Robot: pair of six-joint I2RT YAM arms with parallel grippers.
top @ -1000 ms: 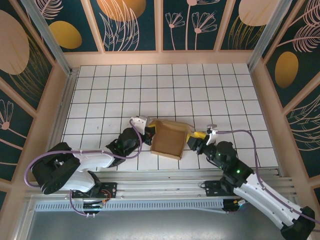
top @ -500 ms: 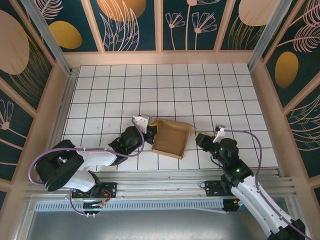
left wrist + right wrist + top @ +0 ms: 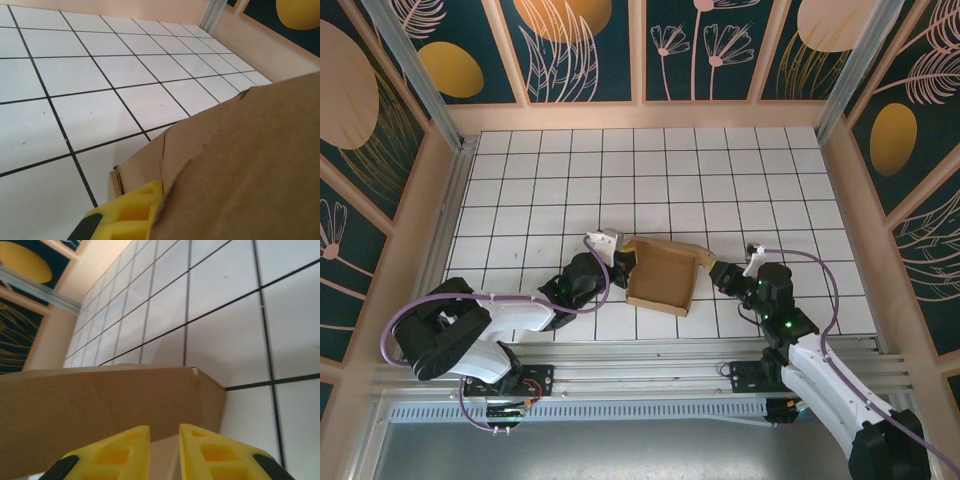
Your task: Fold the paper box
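Centrally on the desk [image 3: 620, 170] sits the box [image 3: 662, 277], the left claw [image 3: 623, 265] at its left wall with one finger [image 3: 127, 217] hidden, so its grip cannot be told, while the right claw [image 3: 164, 432], barely parted and empty, faces the right wall.

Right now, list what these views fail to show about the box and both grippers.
- Left wrist view: the paper box wall covers the second finger of the left gripper; one yellow finger shows, so open or shut is unclear.
- Right wrist view: whether the right gripper touches the box wall; nothing shows depth.
- Top view: both contact spots are too small to read.
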